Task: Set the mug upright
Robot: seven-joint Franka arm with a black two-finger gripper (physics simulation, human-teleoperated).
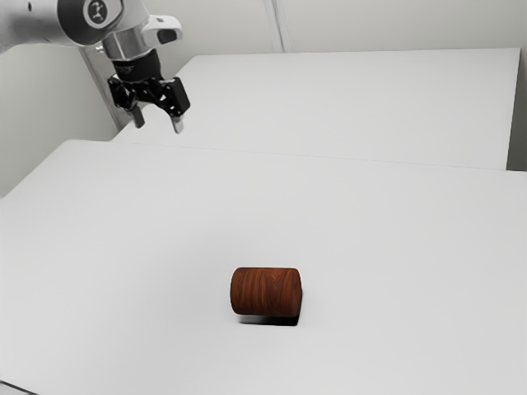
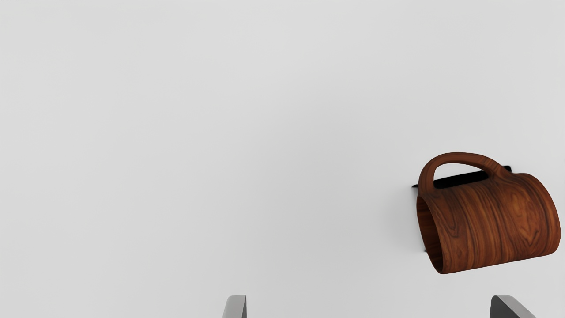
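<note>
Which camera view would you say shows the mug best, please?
The wrist view shows the mug best: its looped handle, open mouth and wood grain are plain there. The exterior view shows its rounded side as it lies on the table, with a dark shadow beneath.

Our arm (image 1: 37, 23) comes in from the exterior view's upper left, its white link nearly level out to the wrist (image 1: 132, 43). From there our black hand (image 1: 158, 126) hangs, its two fingers (image 1: 177, 125) pointing down. We hold them wide apart, their grey tips well separated in the wrist view.
</note>
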